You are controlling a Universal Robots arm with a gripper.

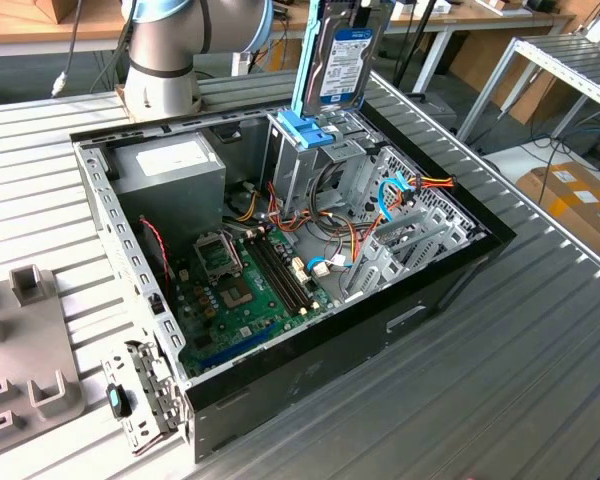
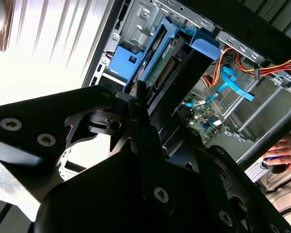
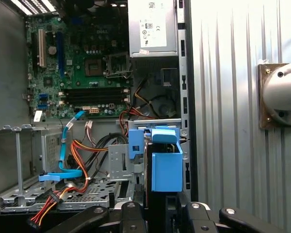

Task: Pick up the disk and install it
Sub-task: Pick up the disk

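The disk [image 1: 342,55], a dark drive with a blue-and-white label and light-blue side rails, hangs upright over the open computer case [image 1: 450,270]. Its lower end is just above the metal drive cage [image 1: 302,165] and that cage's blue latch piece [image 1: 306,128]. In both wrist views I see the disk edge-on [image 2: 166,67] [image 3: 166,167], pointing down into the case. My gripper [image 2: 167,121] [image 3: 160,211] is shut on the disk's upper end, one black finger on each flat side. Whether the disk touches the cage is hidden.
Inside the case lie a grey power supply [image 1: 170,165], the green motherboard [image 1: 240,285] and orange and blue cables [image 1: 400,195] beside the cage. The arm's base [image 1: 165,50] stands behind the case. A grey fixture [image 1: 20,340] sits at the exterior view's left. A person's hand [image 2: 286,148] rests nearby.
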